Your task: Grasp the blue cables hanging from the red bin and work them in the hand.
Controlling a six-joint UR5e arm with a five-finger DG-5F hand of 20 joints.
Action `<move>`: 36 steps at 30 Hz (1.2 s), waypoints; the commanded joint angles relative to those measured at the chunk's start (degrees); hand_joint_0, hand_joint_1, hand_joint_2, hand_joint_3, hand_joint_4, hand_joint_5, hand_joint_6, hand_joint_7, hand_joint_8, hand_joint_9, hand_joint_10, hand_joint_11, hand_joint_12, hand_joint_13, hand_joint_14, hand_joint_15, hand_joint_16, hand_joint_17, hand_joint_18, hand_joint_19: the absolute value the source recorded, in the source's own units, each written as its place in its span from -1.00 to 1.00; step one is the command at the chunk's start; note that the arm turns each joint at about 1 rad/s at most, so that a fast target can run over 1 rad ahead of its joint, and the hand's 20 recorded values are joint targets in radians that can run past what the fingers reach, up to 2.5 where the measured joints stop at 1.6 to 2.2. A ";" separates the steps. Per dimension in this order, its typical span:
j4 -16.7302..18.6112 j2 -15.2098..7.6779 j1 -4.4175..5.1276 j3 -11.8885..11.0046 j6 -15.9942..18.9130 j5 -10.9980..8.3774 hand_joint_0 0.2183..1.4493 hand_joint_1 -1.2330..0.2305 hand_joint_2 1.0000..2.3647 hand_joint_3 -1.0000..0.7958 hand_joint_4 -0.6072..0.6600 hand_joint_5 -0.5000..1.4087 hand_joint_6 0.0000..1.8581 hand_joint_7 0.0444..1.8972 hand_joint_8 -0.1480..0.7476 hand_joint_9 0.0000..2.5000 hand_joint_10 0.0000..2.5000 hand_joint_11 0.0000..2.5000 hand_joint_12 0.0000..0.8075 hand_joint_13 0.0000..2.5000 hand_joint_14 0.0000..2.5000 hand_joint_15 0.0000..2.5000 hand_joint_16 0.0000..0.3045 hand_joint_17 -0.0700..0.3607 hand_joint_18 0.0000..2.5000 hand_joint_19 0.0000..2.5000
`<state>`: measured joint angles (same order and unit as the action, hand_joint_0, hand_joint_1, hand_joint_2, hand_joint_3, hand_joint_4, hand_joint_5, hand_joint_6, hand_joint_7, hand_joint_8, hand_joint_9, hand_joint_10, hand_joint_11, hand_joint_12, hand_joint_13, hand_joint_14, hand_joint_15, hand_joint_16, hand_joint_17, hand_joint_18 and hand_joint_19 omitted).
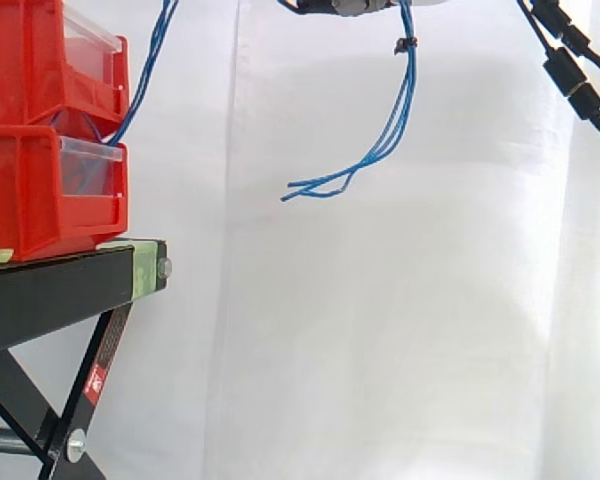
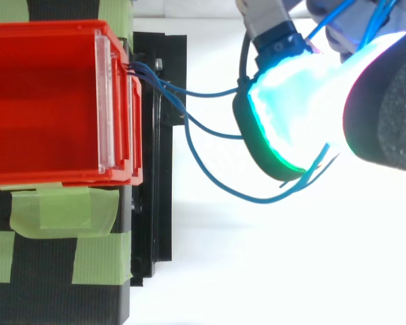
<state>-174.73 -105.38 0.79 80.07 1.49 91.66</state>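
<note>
While the hand (image 2: 298, 95) grips the blue cables (image 1: 409, 95) off the red bin (image 2: 47, 101), working them remains.

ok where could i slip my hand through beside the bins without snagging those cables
Free: the open gap below the dangling ends of the thin blue cables, right of the black metal stand. Crowded: between the red plastic bins and the hand, where cables span.
</note>
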 commanded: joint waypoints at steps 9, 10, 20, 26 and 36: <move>0.00 0.00 0.18 0.00 -0.88 0.01 0.09 -0.23 -0.97 -0.15 0.25 -0.05 -0.46 0.45 0.21 -0.43 1.00 1.00 0.15 -0.19 0.83 0.08 -0.59 -0.02 0.12 0.00; 0.00 0.00 0.18 0.00 -1.49 0.01 0.09 -0.23 -0.97 -0.15 0.25 -0.05 -0.43 0.44 0.21 -0.44 1.00 1.00 0.16 -0.19 0.83 0.07 -0.59 -0.02 0.12 -0.01; 0.00 0.00 0.18 0.00 -5.01 -0.17 0.10 -0.22 -0.97 -0.16 0.26 -0.08 -0.34 0.40 0.20 -0.46 1.00 0.98 0.15 -0.21 0.84 0.07 -0.60 -0.04 0.09 -0.01; 0.00 0.00 0.18 0.00 -5.19 -0.17 0.10 -0.22 -0.97 -0.16 0.26 -0.09 -0.32 0.39 0.21 -0.46 1.00 0.97 0.13 -0.22 0.85 0.06 -0.60 -0.05 0.08 -0.01; 0.00 0.00 0.18 0.00 -5.19 -0.25 0.11 -0.21 -0.97 -0.17 0.26 -0.10 -0.31 0.38 0.21 -0.47 1.00 0.99 0.13 -0.22 0.84 0.07 -0.61 -0.05 0.08 0.00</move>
<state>-174.73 -105.38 0.97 80.07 -3.69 91.46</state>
